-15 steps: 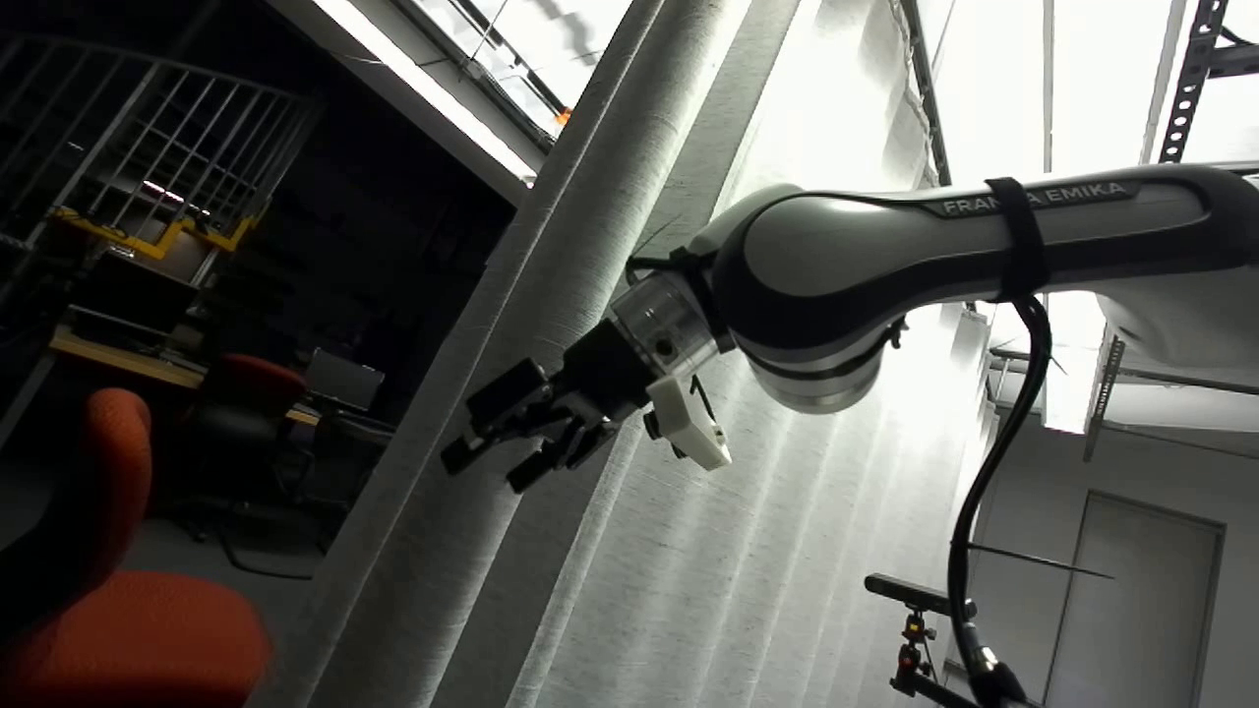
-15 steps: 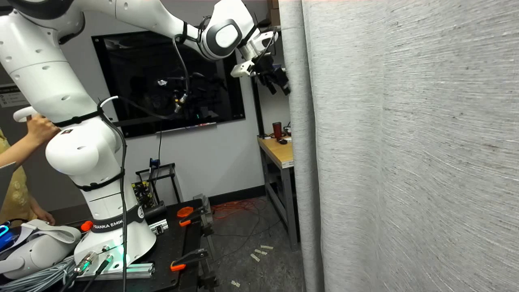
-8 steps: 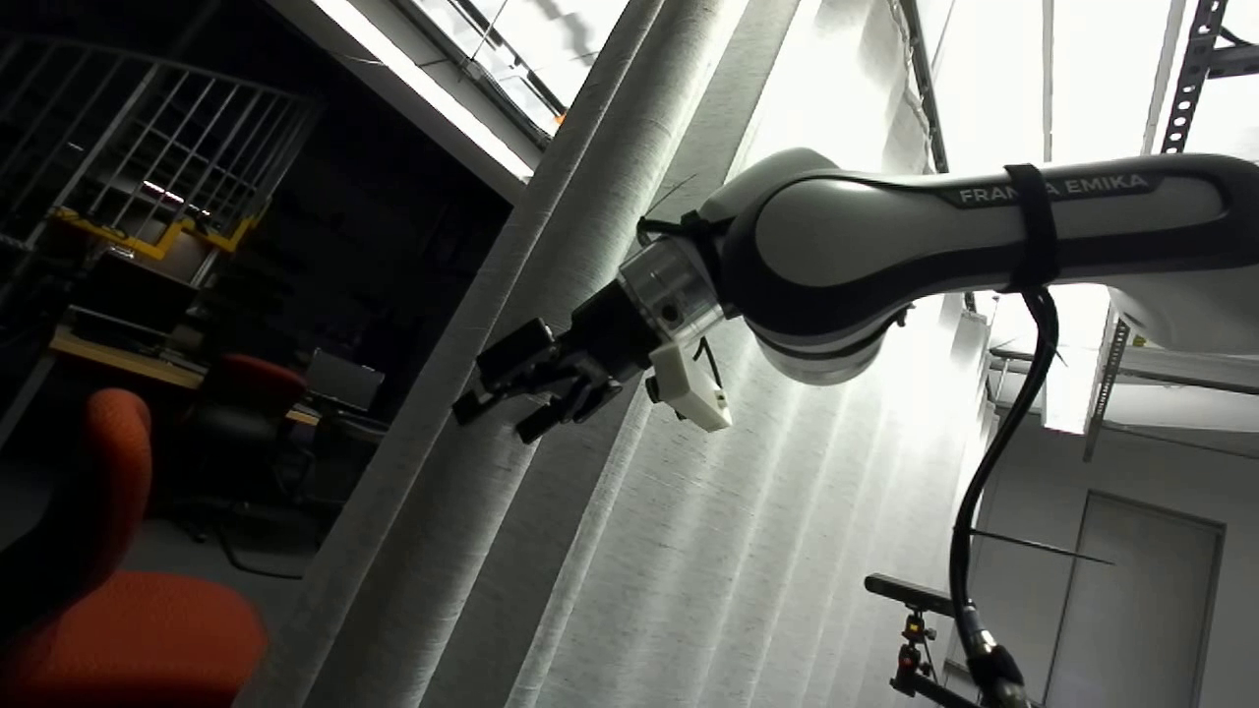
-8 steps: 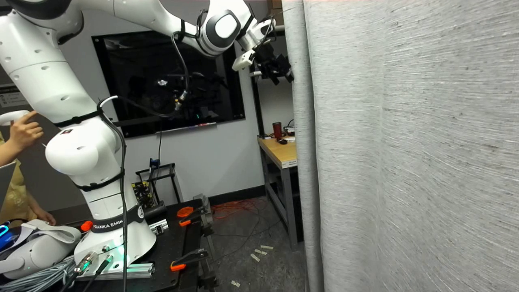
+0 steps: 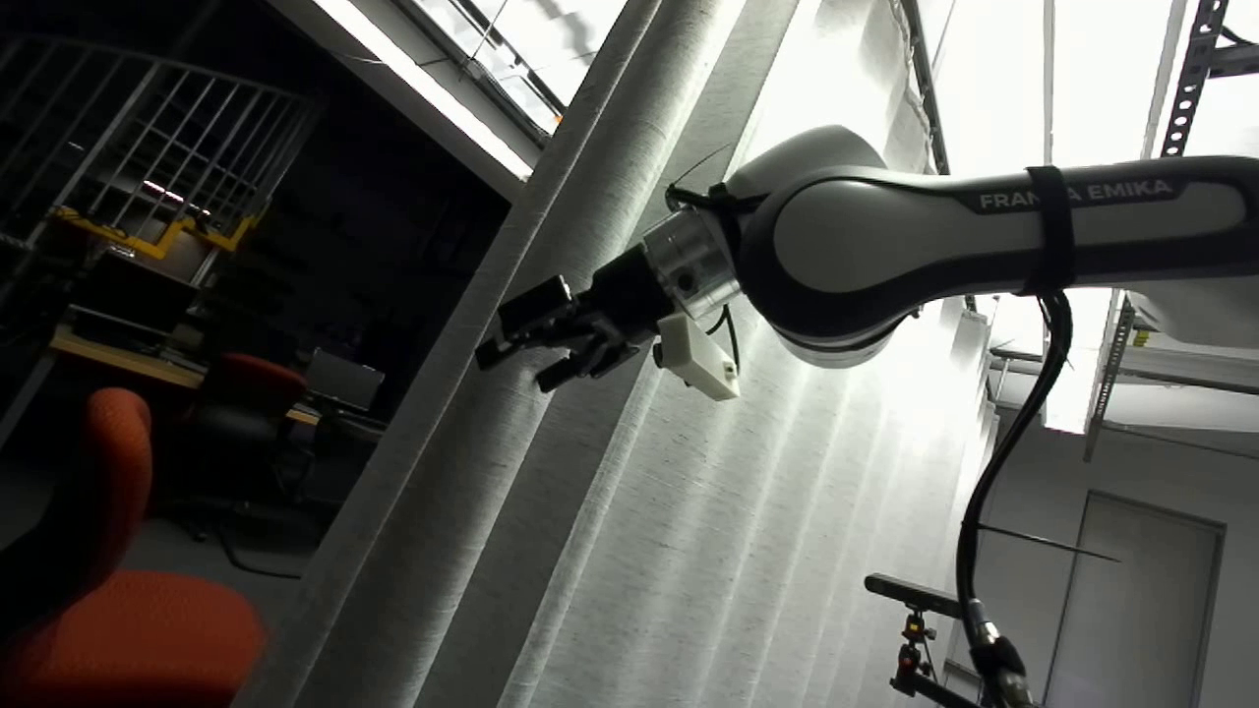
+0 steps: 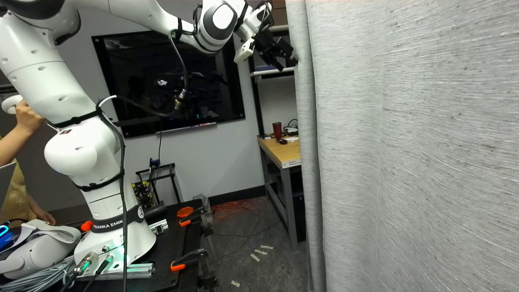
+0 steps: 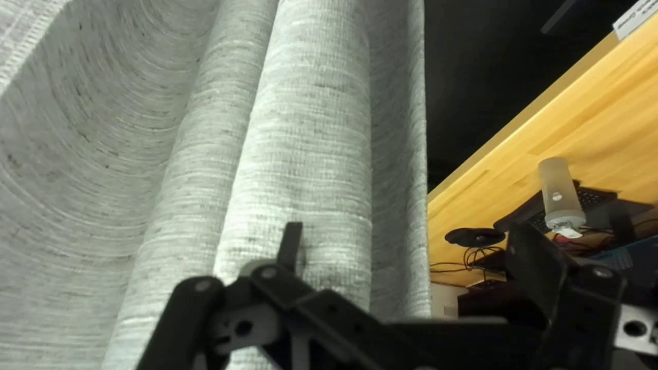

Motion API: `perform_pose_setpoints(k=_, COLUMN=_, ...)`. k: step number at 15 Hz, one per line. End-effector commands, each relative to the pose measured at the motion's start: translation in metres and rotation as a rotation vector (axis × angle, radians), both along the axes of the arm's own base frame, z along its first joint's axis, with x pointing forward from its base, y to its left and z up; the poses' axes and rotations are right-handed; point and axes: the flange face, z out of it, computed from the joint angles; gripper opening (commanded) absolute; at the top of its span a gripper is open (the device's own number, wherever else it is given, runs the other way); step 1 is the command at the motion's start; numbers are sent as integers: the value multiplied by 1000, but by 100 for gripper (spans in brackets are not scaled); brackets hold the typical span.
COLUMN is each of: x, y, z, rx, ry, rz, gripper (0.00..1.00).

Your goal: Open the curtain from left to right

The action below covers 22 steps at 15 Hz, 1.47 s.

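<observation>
The tall pale grey curtain hangs in vertical pleats in both exterior views (image 5: 708,511) (image 6: 405,142). Its folds fill the left and middle of the wrist view (image 7: 308,128), with its side edge right of centre. My gripper (image 5: 521,365) is open, its fingers wide apart in the wrist view (image 7: 406,231). The left finger there lies against a fold of the curtain; the right finger is beyond the curtain's edge, so the edge shows between the fingers. In an exterior view the gripper (image 6: 286,64) is at the upper part of the curtain's edge, fingertips touching or very near it.
A wooden table (image 6: 284,152) with a red cup (image 6: 277,129) and shelf stands behind the curtain's edge. A black wall screen (image 6: 170,85) hangs behind the arm. A person's arm (image 6: 24,125) is beside the robot. An orange chair (image 5: 138,639) and tripod camera (image 5: 910,595) flank the curtain.
My gripper has moved up and to the right in both exterior views. The curtain's edge has shifted slightly right with it, uncovering more of the table. The fingers stay apart.
</observation>
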Motion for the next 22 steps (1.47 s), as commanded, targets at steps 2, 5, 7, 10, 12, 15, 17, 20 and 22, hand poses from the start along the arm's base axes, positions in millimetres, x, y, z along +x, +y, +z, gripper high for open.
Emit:
perform_pose_setpoints(k=2, x=5, y=2, z=18, rx=-16, ry=-138, rz=2, gripper=100)
perform_pose_setpoints(k=5, x=5, y=-1, z=21, rx=-10, ry=-188, rz=-36, gripper=100)
perform_pose_setpoints(k=7, x=5, y=-1, z=22, rx=6, ry=-201, rz=-63, gripper=100)
perform_pose_setpoints(k=10, x=5, y=4, z=19, rx=50, ry=-200, rz=-86, gripper=100)
perform_pose_setpoints(k=12, x=14, y=14, z=16, rx=79, ry=-202, rz=-91, gripper=100)
perform_pose_setpoints(k=15, x=25, y=29, z=16, rx=138, ry=-234, rz=-92, gripper=100)
perform_pose_setpoints(k=17, x=34, y=35, z=19, rx=146, ry=-278, rz=-81, gripper=100)
perform_pose_setpoints(k=20, x=45, y=32, z=33, rx=125, ry=-363, rz=-70, gripper=100)
perform_pose_setpoints(k=22, x=51, y=25, z=46, rx=111, ry=-417, rz=-81, gripper=100)
